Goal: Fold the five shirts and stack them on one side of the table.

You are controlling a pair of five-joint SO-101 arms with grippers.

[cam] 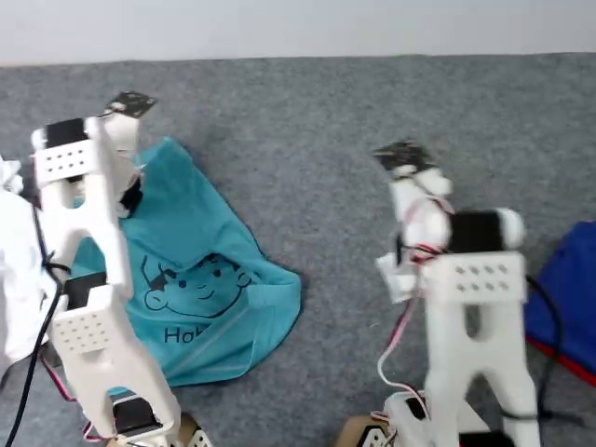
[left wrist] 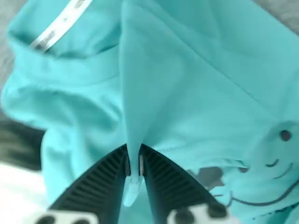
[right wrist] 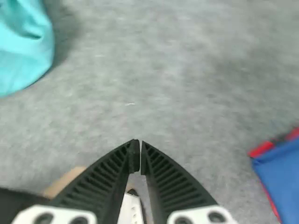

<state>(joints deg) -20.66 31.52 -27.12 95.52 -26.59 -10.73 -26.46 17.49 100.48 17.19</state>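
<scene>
A teal shirt [cam: 200,279] with a cartoon face print lies crumpled on the grey carpet at the left. My left gripper [left wrist: 134,156] is shut on a raised fold of this teal shirt [left wrist: 196,84], lifting the cloth into a ridge; its arm [cam: 88,279] stands over the shirt's left part. My right gripper [right wrist: 136,151] is shut with nothing in it, hanging above bare carpet; its arm [cam: 456,279] stands at centre right. A blue shirt [cam: 563,298] with a red edge lies at the right border, and this blue shirt [right wrist: 280,172] also lies off to one side of the right gripper.
White cloth [cam: 14,270] is piled at the left edge behind the left arm. Open grey carpet [cam: 335,149] lies between the two arms and toward the back wall.
</scene>
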